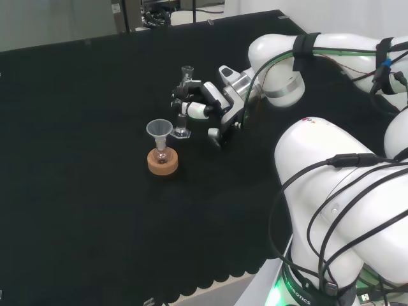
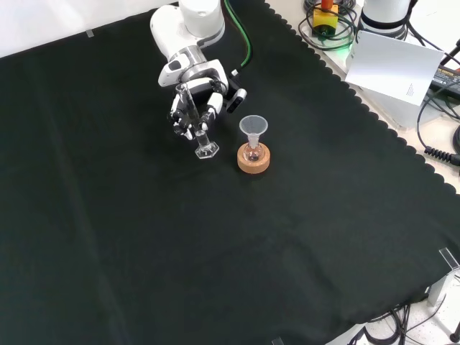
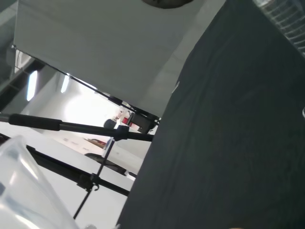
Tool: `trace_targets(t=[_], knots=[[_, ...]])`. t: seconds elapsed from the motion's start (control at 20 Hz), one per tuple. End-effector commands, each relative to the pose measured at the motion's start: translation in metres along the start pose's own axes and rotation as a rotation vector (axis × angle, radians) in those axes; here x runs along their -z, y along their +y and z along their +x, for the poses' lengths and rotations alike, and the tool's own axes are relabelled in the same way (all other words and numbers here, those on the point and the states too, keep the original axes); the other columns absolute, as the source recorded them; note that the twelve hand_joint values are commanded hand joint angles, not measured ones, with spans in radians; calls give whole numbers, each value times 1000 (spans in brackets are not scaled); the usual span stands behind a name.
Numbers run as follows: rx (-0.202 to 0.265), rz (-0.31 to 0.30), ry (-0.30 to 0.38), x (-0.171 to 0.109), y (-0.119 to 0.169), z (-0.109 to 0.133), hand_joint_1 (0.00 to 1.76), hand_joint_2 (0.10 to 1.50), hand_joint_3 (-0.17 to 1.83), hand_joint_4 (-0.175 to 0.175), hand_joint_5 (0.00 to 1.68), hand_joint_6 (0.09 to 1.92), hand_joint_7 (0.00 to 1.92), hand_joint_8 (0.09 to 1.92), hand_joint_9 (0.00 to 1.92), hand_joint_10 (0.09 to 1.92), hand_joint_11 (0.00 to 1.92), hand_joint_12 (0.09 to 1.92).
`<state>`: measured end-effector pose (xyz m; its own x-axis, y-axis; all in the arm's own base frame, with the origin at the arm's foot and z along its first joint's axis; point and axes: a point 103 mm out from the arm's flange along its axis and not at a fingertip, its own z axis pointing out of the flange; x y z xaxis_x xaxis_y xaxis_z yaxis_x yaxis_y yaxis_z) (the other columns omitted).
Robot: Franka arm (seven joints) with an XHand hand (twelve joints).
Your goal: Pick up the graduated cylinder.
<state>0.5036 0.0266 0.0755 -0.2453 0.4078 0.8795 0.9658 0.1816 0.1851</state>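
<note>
The graduated cylinder [image 1: 185,95] is a slim clear glass tube on a hexagonal foot, near the middle of the black cloth. In the front view the graduated cylinder [image 2: 195,126] leans, its top tilted toward the arm and its foot at or just above the cloth. The hand [image 1: 207,107] comes in from the right in the head view, its fingers curled round the tube's middle. In the front view the hand [image 2: 192,106] reaches down from the top and wraps the tube the same way.
Beside the cylinder's foot, a small flask with a clear funnel [image 1: 159,129] in its neck sits on a cork ring [image 1: 162,162]; the cork ring [image 2: 254,160] lies right of the hand in the front view. The white arm links [image 1: 331,172] fill the head view's right.
</note>
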Motion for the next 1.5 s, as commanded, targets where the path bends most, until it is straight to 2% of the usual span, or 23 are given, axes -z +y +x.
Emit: trace_targets(t=[0.05, 0.25, 0.45, 0.6, 1.0, 1.3, 1.5], knots=[[39, 28, -119, 12, 4, 11, 1109, 1199, 2, -156, 822, 1231, 893, 657, 1294, 180, 1173, 871], [76, 75, -229, 17, 6, 18, 1114, 1201, 1, -167, 819, 1235, 889, 688, 1330, 157, 1201, 842], [121, 128, -373, 22, 9, 28, 1125, 1191, -2, -175, 842, 1203, 963, 680, 1408, 110, 1292, 773], [138, 158, -436, 26, 12, 33, 1132, 1179, -3, -175, 868, 1168, 1028, 634, 1461, 87, 1342, 732], [138, 175, -469, 28, 13, 35, 1139, 1166, -3, -175, 893, 1134, 1092, 571, 1500, 87, 1367, 703], [142, 220, -512, 33, 12, 38, 1140, 1164, -4, -175, 897, 1129, 1106, 566, 1509, 87, 1371, 700], [129, 236, -536, 44, 9, 42, 1141, 1164, -4, -175, 898, 1128, 1113, 563, 1514, 87, 1372, 699]])
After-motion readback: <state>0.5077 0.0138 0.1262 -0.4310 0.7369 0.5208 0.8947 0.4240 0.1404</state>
